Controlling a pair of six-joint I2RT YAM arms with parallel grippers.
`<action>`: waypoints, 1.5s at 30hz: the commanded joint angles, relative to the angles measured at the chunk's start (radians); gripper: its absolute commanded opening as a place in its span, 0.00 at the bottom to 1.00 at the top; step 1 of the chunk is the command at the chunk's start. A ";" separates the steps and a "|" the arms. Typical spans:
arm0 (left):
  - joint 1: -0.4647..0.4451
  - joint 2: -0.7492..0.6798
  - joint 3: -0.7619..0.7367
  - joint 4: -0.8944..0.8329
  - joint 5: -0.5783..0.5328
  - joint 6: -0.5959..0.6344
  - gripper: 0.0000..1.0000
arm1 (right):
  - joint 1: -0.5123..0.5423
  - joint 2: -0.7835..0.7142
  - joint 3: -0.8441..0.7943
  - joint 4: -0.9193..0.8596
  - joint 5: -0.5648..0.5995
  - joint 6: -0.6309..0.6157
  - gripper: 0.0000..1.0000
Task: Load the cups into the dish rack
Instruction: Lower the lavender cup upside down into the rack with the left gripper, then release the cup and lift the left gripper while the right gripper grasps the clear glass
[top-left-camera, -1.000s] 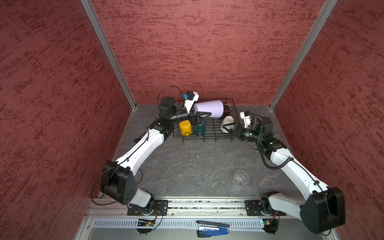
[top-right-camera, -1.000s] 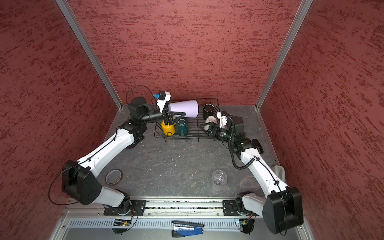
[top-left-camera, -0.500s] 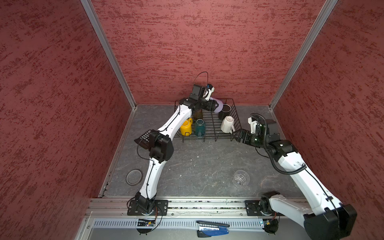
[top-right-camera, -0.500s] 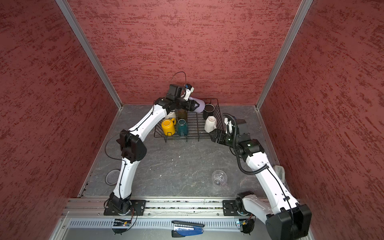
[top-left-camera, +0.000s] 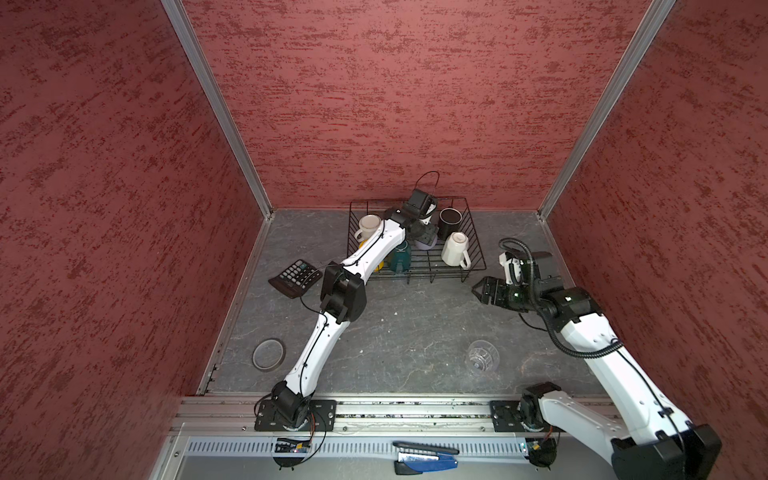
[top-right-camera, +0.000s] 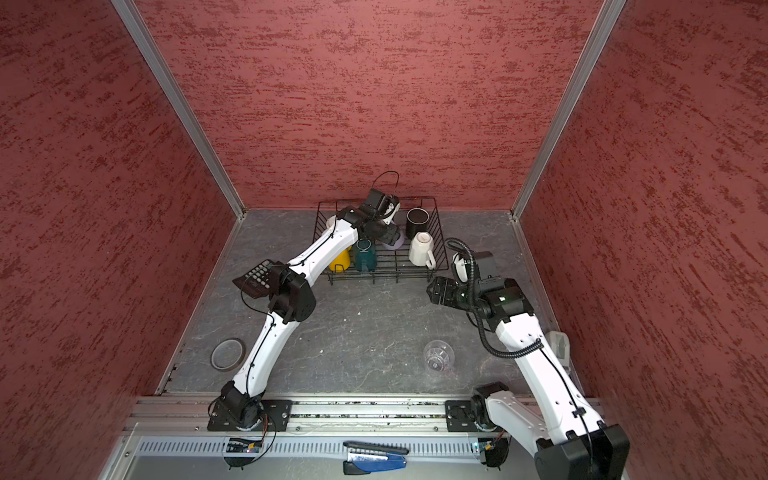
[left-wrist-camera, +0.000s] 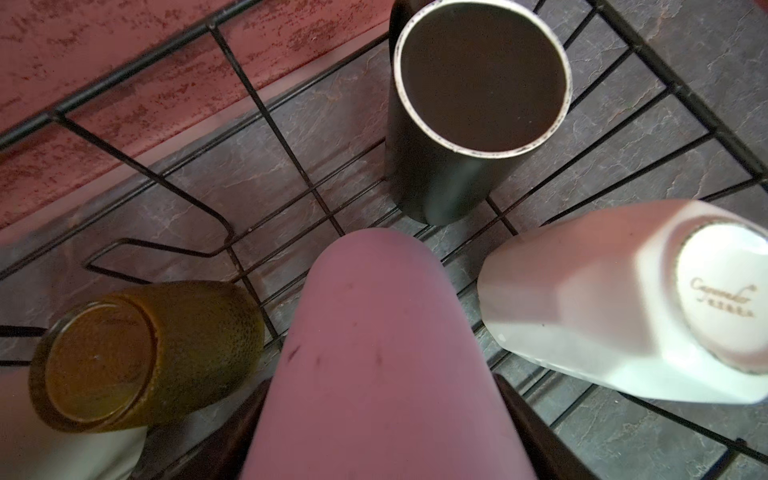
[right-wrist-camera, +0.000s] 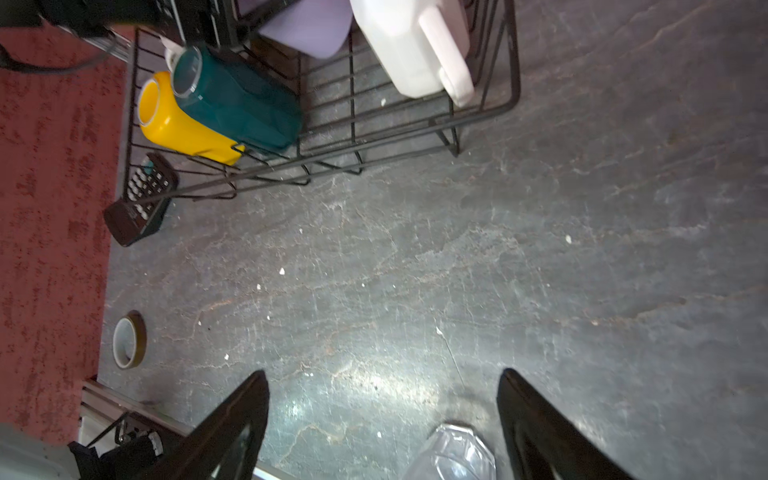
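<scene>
Left end effector (top-left-camera: 422, 233) grips the lavender tumbler (left-wrist-camera: 374, 332) low inside the dish rack (top-left-camera: 436, 272) at the table's (top-left-camera: 395, 328) far edge — seat it clear of the white mug (left-wrist-camera: 602, 299) before letting go. Right end effector (top-left-camera: 478, 292) gapes empty above the table.

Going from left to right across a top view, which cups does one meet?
In order: yellow mug → teal mug → lavender tumbler → clear-glass tumbler. The white mug and black mug overlap sideways, so I omit them.

glass tumbler (right-wrist-camera: 451, 457) cropped, lavender tumbler (top-left-camera: 424, 245) mostly hidden
</scene>
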 joint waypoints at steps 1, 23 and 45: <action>-0.003 0.041 0.004 0.025 -0.049 0.037 0.46 | 0.002 -0.035 -0.003 -0.119 0.053 -0.031 0.86; -0.028 -0.186 -0.185 0.207 -0.128 0.063 1.00 | 0.109 -0.150 -0.026 -0.439 0.119 0.047 0.65; 0.006 -1.089 -1.177 0.952 -0.034 -0.054 1.00 | 0.355 -0.015 -0.212 -0.347 0.259 0.312 0.46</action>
